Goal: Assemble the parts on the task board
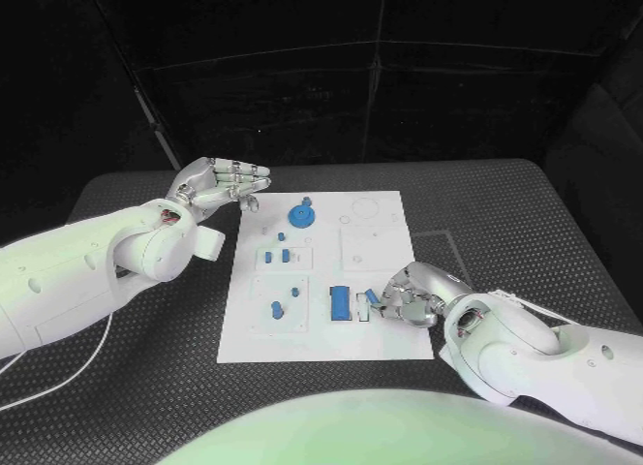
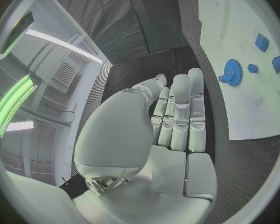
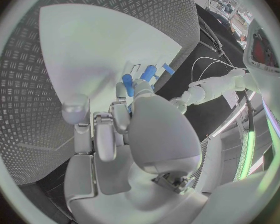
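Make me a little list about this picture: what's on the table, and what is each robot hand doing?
table: black, with a white task board in the middle
parts: small blue pieces on the board, including a round blue gear and a long blue block
left robot hand: raised beside the board's far left corner, fingers together, holding nothing
right robot hand: down at the board's near right edge, fingers by the long blue block; whether it grips anything is unclear

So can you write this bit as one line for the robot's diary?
left hand: open, off board | right hand: at long blue block | white task board | round blue gear: lying flat
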Controlling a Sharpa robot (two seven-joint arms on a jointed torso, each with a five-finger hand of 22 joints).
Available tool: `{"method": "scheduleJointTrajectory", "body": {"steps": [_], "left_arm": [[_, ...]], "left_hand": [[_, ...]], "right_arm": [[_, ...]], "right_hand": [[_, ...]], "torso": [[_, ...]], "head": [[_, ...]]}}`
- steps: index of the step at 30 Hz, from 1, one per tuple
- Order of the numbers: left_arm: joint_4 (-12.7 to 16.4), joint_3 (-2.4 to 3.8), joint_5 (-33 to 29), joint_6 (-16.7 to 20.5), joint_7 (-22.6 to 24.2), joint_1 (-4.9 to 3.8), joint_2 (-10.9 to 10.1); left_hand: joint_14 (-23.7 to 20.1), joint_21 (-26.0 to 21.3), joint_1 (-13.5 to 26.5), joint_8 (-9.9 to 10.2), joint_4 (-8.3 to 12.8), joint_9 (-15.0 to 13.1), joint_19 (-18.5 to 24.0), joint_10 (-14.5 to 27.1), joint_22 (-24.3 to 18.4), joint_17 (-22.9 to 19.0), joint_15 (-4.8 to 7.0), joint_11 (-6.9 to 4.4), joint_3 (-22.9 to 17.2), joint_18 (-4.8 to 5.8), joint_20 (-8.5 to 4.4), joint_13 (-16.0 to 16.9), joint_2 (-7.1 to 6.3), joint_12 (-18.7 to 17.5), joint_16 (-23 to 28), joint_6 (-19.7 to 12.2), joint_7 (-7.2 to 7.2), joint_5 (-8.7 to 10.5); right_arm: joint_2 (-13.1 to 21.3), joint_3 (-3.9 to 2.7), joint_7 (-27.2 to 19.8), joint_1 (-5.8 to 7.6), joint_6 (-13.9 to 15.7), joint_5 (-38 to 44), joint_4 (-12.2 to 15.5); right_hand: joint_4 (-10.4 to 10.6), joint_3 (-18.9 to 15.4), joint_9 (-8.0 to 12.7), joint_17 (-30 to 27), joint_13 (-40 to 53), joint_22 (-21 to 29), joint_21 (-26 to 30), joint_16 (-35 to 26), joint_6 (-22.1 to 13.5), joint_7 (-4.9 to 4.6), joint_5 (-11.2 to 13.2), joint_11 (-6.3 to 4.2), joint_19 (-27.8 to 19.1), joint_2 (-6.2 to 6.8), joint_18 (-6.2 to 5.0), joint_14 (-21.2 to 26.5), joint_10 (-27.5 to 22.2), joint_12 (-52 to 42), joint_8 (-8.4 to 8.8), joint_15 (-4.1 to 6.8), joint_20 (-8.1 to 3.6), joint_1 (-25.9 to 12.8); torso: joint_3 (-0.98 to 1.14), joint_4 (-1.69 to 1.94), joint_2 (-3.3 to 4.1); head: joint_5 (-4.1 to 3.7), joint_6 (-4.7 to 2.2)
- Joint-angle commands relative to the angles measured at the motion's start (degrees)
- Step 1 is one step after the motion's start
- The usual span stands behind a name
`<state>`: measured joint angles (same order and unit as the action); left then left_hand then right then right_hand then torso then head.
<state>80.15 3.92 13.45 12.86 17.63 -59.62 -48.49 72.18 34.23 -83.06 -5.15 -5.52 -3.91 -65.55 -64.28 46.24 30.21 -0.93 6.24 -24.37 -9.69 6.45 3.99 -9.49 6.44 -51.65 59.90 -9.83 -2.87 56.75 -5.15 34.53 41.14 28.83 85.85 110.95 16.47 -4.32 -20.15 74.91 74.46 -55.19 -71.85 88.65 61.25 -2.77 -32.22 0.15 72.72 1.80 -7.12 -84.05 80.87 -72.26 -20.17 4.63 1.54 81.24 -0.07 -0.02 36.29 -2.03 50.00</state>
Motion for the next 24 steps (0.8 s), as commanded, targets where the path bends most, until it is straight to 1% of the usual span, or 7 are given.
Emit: {"method": "scheduleJointTrajectory", "body": {"steps": [1,6,7,9,13,21,24], "left_arm": [[0.2,0.06,-0.6,-0.6,0.1,-0.08,0.0],[0.2,0.06,-0.6,-0.6,0.1,-0.08,0.1],[0.2,0.06,-0.6,-0.6,0.1,-0.08,0.1],[0.2,0.06,-0.6,-0.6,0.1,-0.08,0.1],[0.3,0.06,-0.6,-0.6,0.1,-0.08,0.1],[0.2,0.06,-0.6,-0.6,0.0,-0.08,0.2],[0.2,0.06,-0.6,-0.7,0.0,-0.08,0.2]], "left_hand": [[-0.1,-0.3,0.0,0.0,0.4,0.0,-0.2,0.1,-0.1,-0.1,-0.05,-0.16,0.0,-0.79,0.29,0.0,0.41,0.4,0.2,0.4,0.01,0.05],[-0.1,-0.3,0.0,0.1,0.5,0.0,-0.2,0.1,-0.1,-0.1,-0.04,-0.16,0.0,-0.79,0.27,0.0,0.37,0.4,0.2,0.4,-0.02,0.05],[-0.1,-0.3,0.0,0.1,0.5,0.0,-0.2,0.1,-0.1,-0.1,-0.04,-0.16,0.0,-0.79,0.27,0.0,0.37,0.4,0.2,0.4,-0.02,0.05],[-0.1,-0.3,0.0,0.1,0.5,0.0,-0.2,0.1,-0.1,-0.1,-0.04,-0.16,0.0,-0.79,0.27,0.0,0.37,0.4,0.2,0.4,-0.02,0.05],[-0.1,-0.3,0.0,0.1,0.5,0.0,-0.2,0.1,-0.1,-0.1,-0.04,-0.16,0.0,-0.79,0.27,0.0,0.37,0.4,0.2,0.4,-0.02,0.05],[-0.1,-0.3,-0.1,0.1,0.5,0.0,-0.2,0.1,-0.1,-0.1,-0.03,-0.16,0.0,-0.79,0.26,0.0,0.34,0.4,0.2,0.3,-0.04,0.05],[-0.1,-0.3,-0.1,0.1,0.5,0.0,-0.2,0.1,-0.1,-0.1,-0.03,-0.16,0.0,-0.79,0.26,0.0,0.34,0.4,0.2,0.3,-0.04,0.05]], "right_arm": [[-0.6,0.0,-0.9,0.08,-0.4,-3.5,-0.6],[-1.4,0.0,-0.9,0.08,-1.1,-4.4,-1.2],[-1.6,0.0,-0.8,0.08,-1.3,-4.4,-1.3],[-1.9,0.0,-0.8,0.08,-1.7,-4.6,-1.5],[-2.2,0.0,-0.6,0.08,-2.2,-4.7,-1.7],[-2.7,0.0,-0.5,0.08,-3.1,-4.7,-2.0],[-2.8,-0.01,-0.6,0.09,-3.1,-4.7,-2.1]], "right_hand": [[0.2,0.3,-0.1,12.8,0.2,-0.1,-0.2,0.3,0.4,0.02,-0.3,-1.68,0.4,0.0,0.61,-5.5,2.0,-0.2,0.22,0.31,0.03,-0.6],[0.2,0.2,-0.2,12.9,0.4,-0.1,-0.2,0.3,0.6,0.04,-0.9,-1.69,0.4,-0.02,0.62,-5.5,2.1,-0.3,0.39,0.31,0.03,-1.7],[0.2,0.1,-0.3,12.9,0.4,-0.1,-0.3,0.4,0.7,0.07,-2.0,-1.71,0.4,0.08,0.62,-5.5,2.1,-0.3,0.5,0.32,0.02,-2.2],[0.1,-0.1,-0.4,12.9,0.5,-0.2,-0.3,0.4,0.8,0.09,-3.0,-1.73,0.4,0.18,0.62,-5.5,2.1,-0.3,0.61,0.34,0.0,-2.6],[0.2,-0.2,-0.4,12.9,0.5,-0.2,-0.3,0.4,0.8,0.06,-3.3,-1.71,0.4,0.23,0.62,-5.5,2.1,-0.3,0.69,0.34,0.0,-3.0],[0.2,-0.8,-0.6,12.8,0.5,-0.2,-0.3,0.3,0.9,0.01,-3.2,-1.66,0.4,0.29,0.62,-5.5,2.1,-0.2,0.91,0.29,0.03,-4.3],[0.2,-1.5,-0.7,12.8,0.5,-0.2,-0.3,0.3,1.1,-0.02,-1.1,-1.61,0.3,0.31,0.62,-5.5,2.1,-0.2,1.08,0.23,0.07,-5.6]], "torso": [[-0.04,0.05,0.06],[0.01,-0.08,0.0],[0.01,-0.08,0.01],[0.0,-0.05,0.04],[0.02,-0.06,0.03],[0.04,-0.07,-0.01],[0.05,-0.07,-0.01]], "head": [[0.05,0.0],[0.14,0.0],[0.11,0.0],[0.02,0.0],[0.06,0.0],[0.12,0.0],[0.13,0.0]]}}
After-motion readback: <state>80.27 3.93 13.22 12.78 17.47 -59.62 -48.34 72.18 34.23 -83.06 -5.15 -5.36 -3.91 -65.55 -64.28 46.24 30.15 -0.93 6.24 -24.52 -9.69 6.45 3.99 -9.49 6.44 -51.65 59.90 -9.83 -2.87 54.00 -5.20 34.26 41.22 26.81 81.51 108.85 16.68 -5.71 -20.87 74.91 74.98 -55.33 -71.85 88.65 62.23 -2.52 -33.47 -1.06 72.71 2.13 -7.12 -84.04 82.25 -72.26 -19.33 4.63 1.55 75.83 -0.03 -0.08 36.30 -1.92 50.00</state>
